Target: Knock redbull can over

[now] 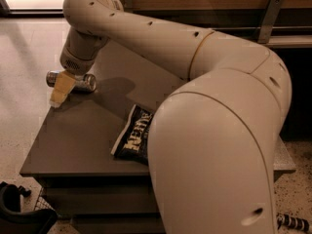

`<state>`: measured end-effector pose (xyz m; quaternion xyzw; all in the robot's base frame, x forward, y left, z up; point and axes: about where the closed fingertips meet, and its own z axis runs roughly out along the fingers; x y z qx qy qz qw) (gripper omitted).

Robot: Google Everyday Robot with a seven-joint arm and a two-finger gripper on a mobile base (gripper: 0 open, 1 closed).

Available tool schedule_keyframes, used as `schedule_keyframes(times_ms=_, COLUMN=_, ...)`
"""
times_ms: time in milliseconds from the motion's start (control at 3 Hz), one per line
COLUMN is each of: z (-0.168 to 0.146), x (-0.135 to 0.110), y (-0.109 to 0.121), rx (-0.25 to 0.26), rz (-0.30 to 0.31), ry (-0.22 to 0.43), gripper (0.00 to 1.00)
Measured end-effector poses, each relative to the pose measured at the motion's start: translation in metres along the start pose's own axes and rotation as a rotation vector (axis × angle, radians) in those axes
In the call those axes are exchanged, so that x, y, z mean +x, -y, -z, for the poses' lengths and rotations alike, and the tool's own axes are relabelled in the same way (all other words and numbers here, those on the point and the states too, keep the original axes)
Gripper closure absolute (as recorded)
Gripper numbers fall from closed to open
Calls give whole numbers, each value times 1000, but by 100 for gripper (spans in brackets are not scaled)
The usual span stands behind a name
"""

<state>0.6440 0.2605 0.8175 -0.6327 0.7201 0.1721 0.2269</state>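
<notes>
Arm (214, 130): bulky cream links filling the near right, bending up and reaching back-left across the bench (73, 140).
Snack bag (132, 141): dark, lying flat mid-bench, its right edge hiding behind the arm.
Claw (61, 89): pointing down at the bench's far left corner; open or closed, cannot tell.
Redbull can (84, 82): lying on its side at that corner, just behind the claw, which is crossing its middle.
</notes>
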Motion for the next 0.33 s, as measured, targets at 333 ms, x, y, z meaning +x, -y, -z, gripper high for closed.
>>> schedule_keyframes(times_ms=333, z=0, x=0, y=0, rx=0, rz=0, ry=0, gripper=0)
